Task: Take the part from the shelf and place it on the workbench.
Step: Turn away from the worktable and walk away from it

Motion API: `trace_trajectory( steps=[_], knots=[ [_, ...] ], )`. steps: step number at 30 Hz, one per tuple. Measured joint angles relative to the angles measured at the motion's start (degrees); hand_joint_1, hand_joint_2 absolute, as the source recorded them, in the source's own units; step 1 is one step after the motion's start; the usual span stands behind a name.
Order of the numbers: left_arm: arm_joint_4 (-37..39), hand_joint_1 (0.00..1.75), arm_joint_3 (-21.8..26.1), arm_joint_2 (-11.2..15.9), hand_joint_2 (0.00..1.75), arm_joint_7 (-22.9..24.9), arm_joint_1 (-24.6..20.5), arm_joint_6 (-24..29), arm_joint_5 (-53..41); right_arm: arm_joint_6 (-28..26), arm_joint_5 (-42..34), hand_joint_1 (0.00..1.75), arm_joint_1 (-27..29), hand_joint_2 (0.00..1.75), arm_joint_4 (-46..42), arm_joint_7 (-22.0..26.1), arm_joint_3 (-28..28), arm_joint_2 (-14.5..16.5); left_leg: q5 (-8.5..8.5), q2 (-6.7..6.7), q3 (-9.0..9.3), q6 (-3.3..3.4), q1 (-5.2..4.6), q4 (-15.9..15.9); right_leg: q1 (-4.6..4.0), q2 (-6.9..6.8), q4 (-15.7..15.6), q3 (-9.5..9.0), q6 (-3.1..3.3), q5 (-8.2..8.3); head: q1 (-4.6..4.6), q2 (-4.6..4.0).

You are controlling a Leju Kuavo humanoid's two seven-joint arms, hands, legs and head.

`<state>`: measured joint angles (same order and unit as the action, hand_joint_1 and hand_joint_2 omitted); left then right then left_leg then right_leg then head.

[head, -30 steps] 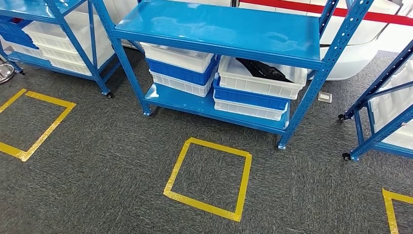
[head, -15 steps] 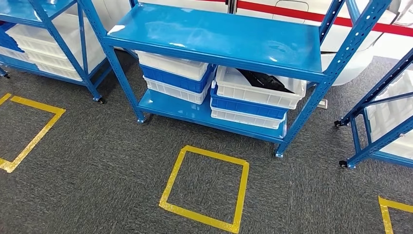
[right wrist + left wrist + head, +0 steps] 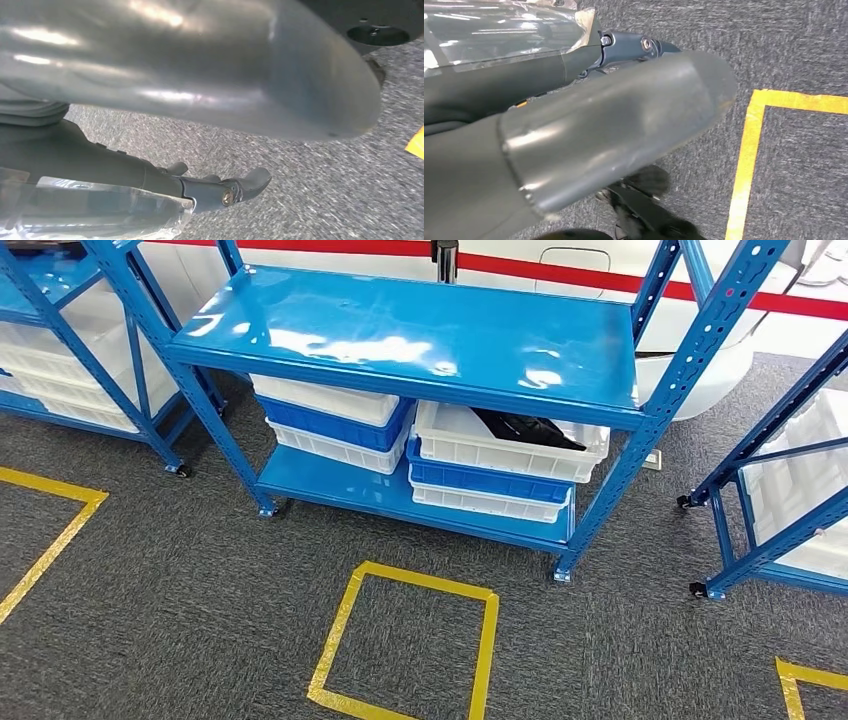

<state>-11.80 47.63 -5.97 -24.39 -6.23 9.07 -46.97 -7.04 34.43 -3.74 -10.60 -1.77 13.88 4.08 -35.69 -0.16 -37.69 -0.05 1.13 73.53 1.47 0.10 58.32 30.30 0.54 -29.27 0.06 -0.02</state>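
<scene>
My left hand hangs low over the grey carpet, beside a line of yellow tape; its fingers lie straight and a little apart, holding nothing; my right hand hangs the same way over the carpet, its fingers stretched out and empty. Well ahead of both hands stands the blue shelf; on its lower level the black part lies in the top white bin, which sits on a blue bin; a second stack of bins stands just beside it.
</scene>
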Motion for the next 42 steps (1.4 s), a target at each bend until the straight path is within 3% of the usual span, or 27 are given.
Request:
trace_trajectory(
  steps=[1, 2, 3, 6, 7, 8, 11, 13, 14, 16, 18, 19, 21, 22, 23, 24, 26, 28, 30, 32, 33, 34, 35, 37, 38, 40, 42],
  knots=[
    [0.0, 0.0, 0.0, 0.0, 0.0, 0.0, 0.1, 0.0, 0.0, 0.0, 0.0, 0.0, 0.1, 0.0, 0.0, 0.0, 0.0, 0.0, -0.73, 0.0, -1.45, 0.01, 0.0, 0.2, -0.04, 0.15, 0.0, -0.86, -0.02, -0.71, -0.02, 0.0],
    [0.0, 0.0, 0.0, 0.0, 0.0, 0.0, 0.1, 0.0, 0.0, 0.0, 0.0, 0.0, 0.1, 0.0, 0.0, 0.0, 0.0, 0.0, -0.29, 0.01, -2.15, 0.13, -0.01, -1.2, -0.06, 0.28, 0.0, -1.83, -0.09, -1.46, -0.01, 0.0],
    [0.0, 0.0, 0.0, 0.0, 0.0, -0.1, 0.1, 0.0, 0.0, 0.0, 0.1, 0.0, 0.2, 0.0, 0.0, 0.0, 0.0, 0.0, 1.59, 0.01, -2.17, 0.37, -0.02, -3.9, -0.07, 0.38, 0.0, -2.83, -0.19, -2.22, -0.02, 0.0],
    [0.0, 0.0, 0.0, 0.1, 0.0, -0.1, 0.2, 0.0, 0.0, 0.0, 0.2, 0.0, 0.2, 0.0, 0.0, 0.0, 0.0, 0.1, 10.02, -0.05, -1.24, 1.51, -0.44, -11.7, -0.17, 0.62, -0.3, -4.46, -0.75, -4.03, -0.08, 0.0],
    [0.0, 0.0, 0.0, 0.1, 0.0, -0.1, 0.3, 0.1, 0.0, 0.0, 0.2, 0.0, 0.1, 0.0, 0.0, 0.0, 0.0, 0.2, 11.3, -0.05, -0.94, 1.83, -0.67, -12.6, -0.27, 0.73, -0.6, -4.75, -1.08, -4.45, -0.11, 0.0],
    [0.0, 0.0, 0.0, 0.1, 0.0, -0.2, 0.3, 0.1, 0.1, 0.0, 0.3, 0.0, 0.0, 0.0, 0.0, 0.0, 0.0, 0.2, 11.55, -0.1, -0.64, 2.06, -0.89, -12.9, -0.44, 0.83, -0.7, -5.54, -1.45, -4.63, -0.16, 0.0],
    [0.0, 0.0, 0.0, 0.1, 0.0, -0.2, 0.2, 0.1, 0.1, 0.1, 0.3, 0.0, -0.2, 0.0, 0.0, 0.0, 0.0, 0.2, 11.27, -0.21, 1.47, 2.73, -1.13, -14.7, -0.86, 0.8, 0.5, -6.02, -3.03, -3.55, -0.16, 0.0],
    [0.0, 0.0, 0.0, 0.0, 0.0, -0.3, 0.2, 0.1, 0.1, 0.1, 0.4, 0.0, -0.2, 0.0, -0.1, 0.0, 0.0, 0.2, 11.01, -0.3, 3.4, 3.33, -1.11, -16.1, -0.84, 0.66, 6.1, -2.56, -3.53, -2.64, -0.09, 0.0],
    [0.0, 0.0, 0.0, 0.0, 0.0, -0.3, 0.2, 0.1, 0.1, 0.1, 0.4, 0.0, -0.2, 0.0, -0.1, 0.0, 0.0, 0.2, 10.63, -0.27, 4.2, 3.62, -1.13, -16.4, -0.74, 0.59, 9.8, 0.16, -3.27, -3.04, -0.07, 0.0],
    [0.0, 0.0, 0.0, 0.1, 0.0, -0.3, 0.1, 0.1, 0.1, 0.1, 0.5, 0.0, -0.1, 0.0, -0.1, 0.0, 0.0, 0.2, 9.47, -0.43, 5.65, 3.99, -1.14, -16.7, -0.75, 0.57, 14.8, 5.35, -2.37, -6.51, 0.0, 0.0],
    [0.0, 0.0, 0.0, 0.1, 0.0, -0.3, 0.2, 0.1, 0.1, 0.1, 0.5, 0.0, 0.1, 0.0, 0.0, 0.1, 0.0, 0.2, 8.02, -0.78, 7.43, 3.96, -1.15, -16.7, -0.73, 0.56, 14.0, 7.86, -2.17, -9.59, 0.02, 0.0],
    [0.0, 0.0, 0.0, 0.1, 0.0, -0.3, 0.2, 0.1, 0.1, 0.1, 0.5, 0.0, 0.3, 0.0, 0.0, 0.1, 0.0, 0.2, 7.3, -0.92, 8.38, 3.85, -1.15, -16.7, -0.72, 0.55, 11.6, 8.04, -2.69, -9.1, 0.03, 0.0],
    [0.0, 0.0, 0.0, 0.1, 0.0, -0.3, 0.2, 0.2, 0.1, 0.1, 0.5, 0.0, 0.4, 0.0, 0.0, 0.1, 0.0, 0.1, 5.73, -1.03, 9.82, 3.44, -1.23, -16.6, -0.67, 0.23, 5.0, 7.45, -4.19, -3.37, 0.05, 0.0],
    [0.0, 0.0, 0.0, 0.1, 0.0, -0.3, 0.2, 0.3, 0.1, 0.0, 0.5, 0.0, 0.3, 0.0, 0.0, 0.1, 0.0, 0.1, 4.87, -1.02, 10.37, 3.15, -1.31, -16.6, -0.75, -0.08, 2.6, 6.98, -4.38, -0.43, 0.1, 0.0],
    [0.0, 0.0, 0.0, 0.1, 0.0, -0.4, 0.2, 0.4, 0.1, 0.0, 0.5, 0.0, 0.3, 0.0, 0.0, 0.1, 0.0, 0.1, 4.16, -1.01, 10.94, 2.78, -1.34, -16.6, -0.95, -0.29, 1.1, 6.41, -4.11, 1.85, 0.11, 0.0],
    [0.0, 0.0, 0.0, 0.1, 0.0, -0.4, 0.1, 0.5, 0.1, 0.0, 0.5, 0.0, 0.2, 0.0, -0.1, 0.1, 0.0, 0.2, 3.73, -0.99, 11.7, 2.41, -1.37, -16.3, -1.01, -0.43, 0.7, 6.01, -3.23, 2.92, 0.15, 0.0],
    [-0.1, 0.0, 0.0, 0.1, 0.0, -0.5, -0.1, 0.7, 0.1, 0.0, 0.6, 0.0, 0.1, 0.0, -0.1, 0.1, 0.0, 0.2, 3.22, -0.9, 12.73, 1.73, -1.2, -15.7, -0.78, -0.27, 0.4, 4.6, -1.46, 3.64, 0.27, 0.01],
    [-0.1, 0.0, 0.0, 0.1, 0.0, -0.5, -0.3, 1.0, 0.1, 0.0, 0.6, 0.0, 0.1, 0.0, -0.1, 0.2, 0.0, 0.1, 2.4, -0.7, 12.39, 1.17, -1.0, -13.7, -0.34, -0.24, 0.2, 3.44, -0.53, 3.78, 0.24, 0.01],
    [0.0, 0.0, 0.0, 0.0, 0.0, -0.6, -0.5, 1.3, 0.1, 0.0, 0.6, 0.0, -0.1, 0.0, -0.1, 0.2, 0.0, 0.2, 0.51, -0.41, 9.36, 0.65, -0.71, -8.6, -0.32, -0.24, 0.1, 3.0, -0.04, 3.44, 0.1, 0.0],
    [0.0, 0.0, 0.0, 0.0, 0.0, -0.5, -0.5, 1.6, 0.1, 0.0, 0.7, 0.0, -0.1, 0.0, -0.1, 0.3, 0.0, 0.2, -2.57, -0.26, 5.0, 0.21, -0.43, -3.0, -0.34, -0.16, 0.1, 2.73, 0.3, 2.92, 0.07, 0.0],
    [0.0, 0.0, 0.0, 0.0, 0.0, -0.5, -0.5, 1.7, 0.1, 0.0, 0.8, 0.0, -0.1, 0.0, -0.1, 0.3, 0.0, 0.2, -3.56, -0.24, 3.35, -0.01, -0.28, -1.8, -0.32, -0.1, 0.1, 2.48, 0.32, 2.6, 0.05, 0.0],
    [0.0, 0.0, 0.0, 0.0, 0.0, -0.5, -0.4, 1.8, 0.1, 0.0, 0.9, 0.0, 0.0, 0.0, -0.1, 0.3, 0.0, 0.2, -3.39, -0.18, 2.36, -0.19, -0.11, -2.0, -0.27, -0.04, 0.2, 2.1, 0.22, 2.23, 0.03, 0.0],
    [0.0, 0.0, 0.0, 0.0, 0.0, -0.5, -0.4, 1.8, 0.1, 0.0, 0.9, 0.0, 0.0, 0.0, -0.1, 0.3, 0.0, 0.3, -1.63, -0.1, 2.15, -0.29, 0.07, -4.0, -0.18, 0.0, 0.2, 1.59, 0.05, 1.82, 0.04, 0.0],
    [0.0, 0.0, 0.0, 0.0, 0.0, -0.4, -0.4, 2.0, 0.1, 0.0, 0.9, 0.0, 0.1, 0.0, -0.1, 0.3, 0.0, 0.4, 4.44, 0.12, 3.05, -0.27, 0.24, -10.4, -0.09, 0.08, 0.2, 0.43, -0.47, 1.02, 0.05, 0.0],
    [0.0, 0.0, 0.0, 0.0, 0.0, -0.4, -0.4, 2.0, 0.1, 0.0, 0.9, 0.0, 0.1, 0.0, -0.1, 0.4, 0.0, 0.4, 5.94, 0.23, 3.36, -0.1, 0.13, -12.5, -0.13, 0.13, 0.1, 0.1, -0.81, 0.69, -0.02, 0.0],
    [0.0, 0.0, 0.0, 0.0, 0.0, -0.3, -0.3, 2.1, 0.1, 0.0, 1.0, 0.0, -0.1, 0.0, -0.1, 0.4, 0.0, 0.4, 7.05, 0.3, 3.26, 0.41, -0.19, -13.5, -0.48, 0.21, 0.2, -0.03, -1.48, 0.09, -0.09, 0.0],
    [0.0, 0.0, 0.1, 0.0, 0.0, -0.3, -0.3, 2.2, 0.1, 0.0, 1.0, 0.0, -0.2, 0.0, -0.1, 0.4, 0.0, 0.4, 8.35, 0.2, 3.43, 0.45, -0.22, -13.9, -1.01, 0.09, 0.2, 0.08, -0.95, -0.52, 0.02, 0.0]
  ],
)
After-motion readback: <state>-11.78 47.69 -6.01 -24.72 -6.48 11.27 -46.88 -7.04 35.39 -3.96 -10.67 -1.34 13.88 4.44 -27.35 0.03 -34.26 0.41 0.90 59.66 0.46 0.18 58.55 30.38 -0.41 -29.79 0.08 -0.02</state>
